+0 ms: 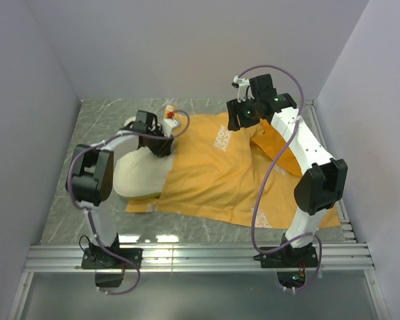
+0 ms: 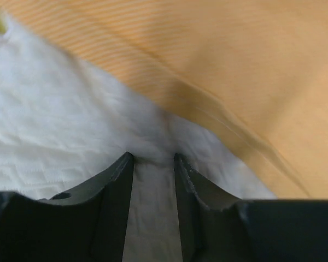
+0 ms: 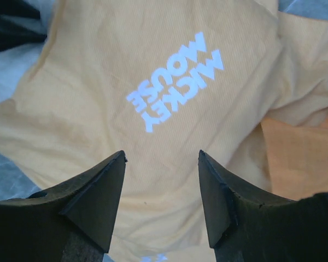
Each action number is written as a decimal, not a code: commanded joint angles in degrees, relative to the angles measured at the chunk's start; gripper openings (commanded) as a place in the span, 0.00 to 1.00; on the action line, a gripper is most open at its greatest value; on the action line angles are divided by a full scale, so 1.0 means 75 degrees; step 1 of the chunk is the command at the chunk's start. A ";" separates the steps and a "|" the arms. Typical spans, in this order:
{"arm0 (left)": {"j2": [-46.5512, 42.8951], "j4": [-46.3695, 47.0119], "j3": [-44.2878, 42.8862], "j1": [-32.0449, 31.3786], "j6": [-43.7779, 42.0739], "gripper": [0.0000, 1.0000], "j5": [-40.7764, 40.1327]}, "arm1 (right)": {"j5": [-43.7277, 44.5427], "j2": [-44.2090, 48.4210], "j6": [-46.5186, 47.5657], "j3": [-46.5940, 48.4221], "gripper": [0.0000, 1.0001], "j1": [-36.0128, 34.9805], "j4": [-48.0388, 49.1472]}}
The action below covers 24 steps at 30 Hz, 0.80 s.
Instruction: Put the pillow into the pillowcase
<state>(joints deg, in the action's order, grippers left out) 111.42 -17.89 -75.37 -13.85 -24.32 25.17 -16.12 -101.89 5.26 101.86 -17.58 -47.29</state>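
We see the large cream-white quilted pillow (image 1: 139, 175) at centre left of the top view, lying on the grey marbled tabletop (image 1: 87, 133). Its right part is tucked under the edge of the orange fabric pillowcase (image 1: 213, 180), which spreads across the middle and right. The left gripper (image 2: 153, 158) has its jaws drawn narrow, pinching a fold of white pillow cloth beside the orange hem. The right gripper (image 3: 161, 155) hangs above the case's white "MICKEY MOUSE" lettering (image 3: 175, 82), jaws wide and holding nothing.

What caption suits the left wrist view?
Left claw straddling a fold of the white pillow beside the orange pillowcase.
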 commanded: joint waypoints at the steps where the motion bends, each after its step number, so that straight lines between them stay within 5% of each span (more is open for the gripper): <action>1: -0.0873 -0.1773 0.1584 -0.1000 -0.1618 0.40 0.1073 | -0.0370 -0.0091 -0.0338 0.0012 0.63 0.0118 -0.0188; 6: -0.1892 -0.2873 0.2607 -0.1412 -0.3833 0.43 0.1437 | -0.0698 -0.0418 -0.0431 0.0234 0.63 0.0083 -0.0281; 10: -0.2713 -0.3028 0.2726 -0.1272 -0.4047 0.57 0.1984 | -0.0816 -0.0770 -0.0654 0.0492 0.63 -0.0278 -0.0211; 16: -0.4798 -0.1768 0.2327 -0.0160 -0.0923 0.75 0.2867 | -0.0477 -0.1578 -0.1052 0.1159 0.63 -0.1182 0.0000; 20: -0.5725 -0.0828 0.2678 0.1128 0.1349 0.84 0.2295 | -0.0101 -0.2478 -0.1531 0.2106 0.65 -0.1709 0.0187; 24: -0.5587 -0.0825 0.2936 0.1728 0.2057 0.85 0.1030 | 0.0284 -0.3254 -0.1767 0.2835 0.67 -0.2107 0.0492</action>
<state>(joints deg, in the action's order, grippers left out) 67.22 -25.74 -56.03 -3.27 -19.46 38.87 -17.54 -123.76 -5.21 118.67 -32.36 -46.63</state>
